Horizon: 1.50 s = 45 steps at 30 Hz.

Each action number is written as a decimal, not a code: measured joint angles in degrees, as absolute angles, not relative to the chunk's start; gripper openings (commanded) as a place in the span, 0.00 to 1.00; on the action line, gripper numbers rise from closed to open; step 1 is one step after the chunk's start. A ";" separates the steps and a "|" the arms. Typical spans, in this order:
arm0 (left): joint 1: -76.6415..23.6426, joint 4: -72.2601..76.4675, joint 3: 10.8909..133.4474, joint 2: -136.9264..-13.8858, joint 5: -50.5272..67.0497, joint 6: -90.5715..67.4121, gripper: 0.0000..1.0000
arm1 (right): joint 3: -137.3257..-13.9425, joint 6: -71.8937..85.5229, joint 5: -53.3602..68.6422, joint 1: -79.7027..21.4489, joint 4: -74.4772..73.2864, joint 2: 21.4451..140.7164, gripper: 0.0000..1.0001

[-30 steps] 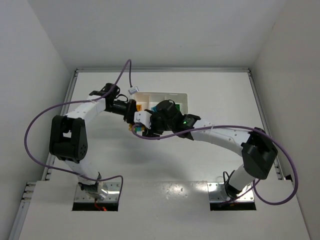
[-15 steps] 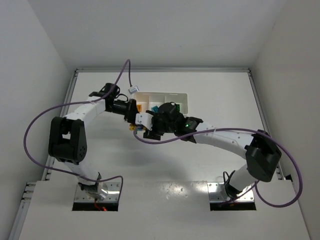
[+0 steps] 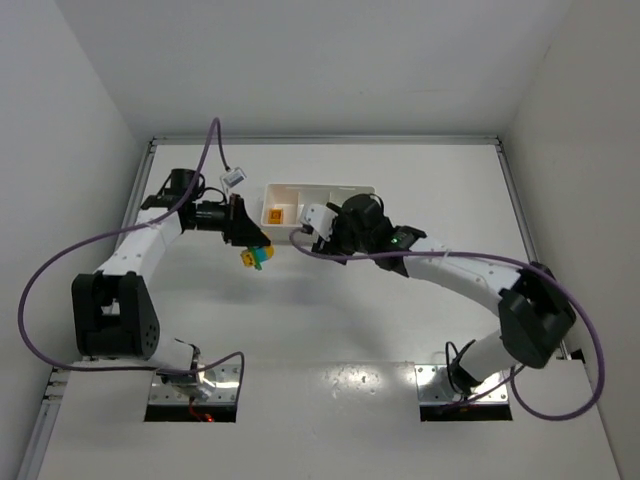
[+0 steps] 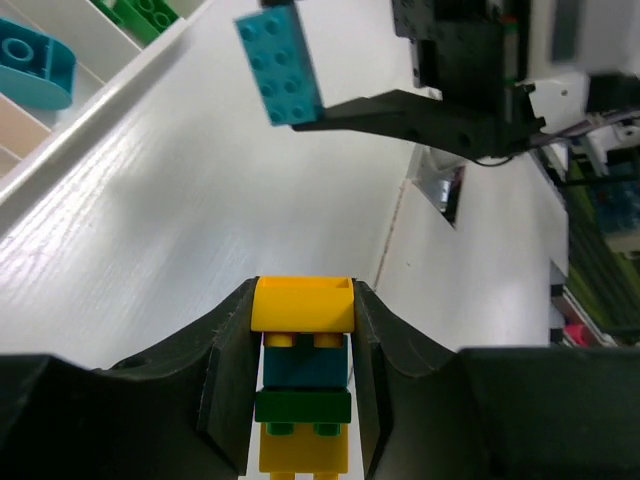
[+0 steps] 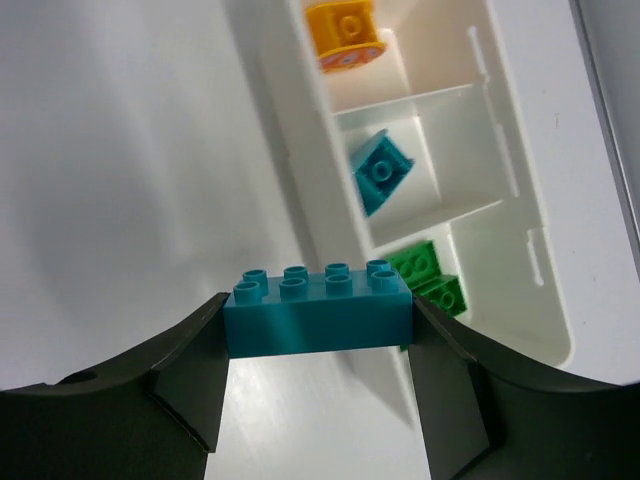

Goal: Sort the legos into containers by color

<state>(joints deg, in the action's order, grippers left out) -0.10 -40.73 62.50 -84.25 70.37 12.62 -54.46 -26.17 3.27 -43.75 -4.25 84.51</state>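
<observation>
Legos (image 3: 256, 257) are split between my two grippers and the tray (image 5: 308, 200). My left gripper (image 4: 302, 335) pinches a stacked column (image 4: 303, 395) of them — yellow, dark teal, green, yellow — over the table (image 4: 200, 220), near the tray but apart from it. My right gripper (image 5: 318, 340) clamps a cyan brick (image 5: 318, 312) by its ends, close to the tray's long wall. Inside the tray, one compartment holds an orange piece (image 5: 345, 35), the middle one a cyan piece (image 5: 382, 172), and the third holds green bricks (image 5: 428, 272).
</observation>
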 measured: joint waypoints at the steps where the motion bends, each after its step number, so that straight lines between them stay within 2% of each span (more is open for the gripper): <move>1: -0.01 -40.05 62.06 -83.00 69.36 11.86 0.04 | -56.40 -25.63 3.42 -43.00 -4.34 86.59 0.00; 11: 0.10 -28.82 54.94 -71.09 60.47 0.99 0.03 | -80.42 -21.54 6.50 -35.46 -2.68 110.52 0.00; 12: 0.10 -27.88 54.52 -70.65 59.92 0.08 0.03 | -81.89 -21.21 6.94 -34.85 -3.25 112.18 0.03; 15: 0.10 -25.06 53.47 -69.95 58.74 -2.35 0.03 | -85.36 -20.36 8.43 -33.36 -4.82 116.36 0.30; 16: 0.10 -23.92 52.99 -69.76 58.50 -3.16 0.03 | -85.95 -20.10 9.08 -32.97 -5.56 117.32 0.52; 19: 0.10 -18.76 50.68 -68.71 58.06 -6.85 0.00 | -86.54 -18.83 10.94 -32.16 -7.05 118.98 0.76; 21: 0.10 -14.13 48.27 -67.51 57.78 -10.37 0.00 | -86.56 -17.63 12.10 -31.97 -8.34 119.11 0.80; 27: 0.10 1.04 41.12 -64.71 56.12 -22.61 0.00 | -86.61 -12.86 17.80 -31.27 -9.15 117.47 0.83; 32: 0.10 12.16 38.96 -64.69 54.59 -32.51 0.00 | -83.83 -1.56 31.97 -28.71 -6.83 110.28 0.83; 38: 0.10 24.53 38.72 -65.89 53.98 -43.31 0.00 | -77.19 19.42 51.05 -26.72 7.92 106.19 0.83; 45: -0.05 31.29 38.70 -67.24 53.95 -50.57 0.00 | -71.88 41.36 59.66 -27.73 23.07 110.08 0.84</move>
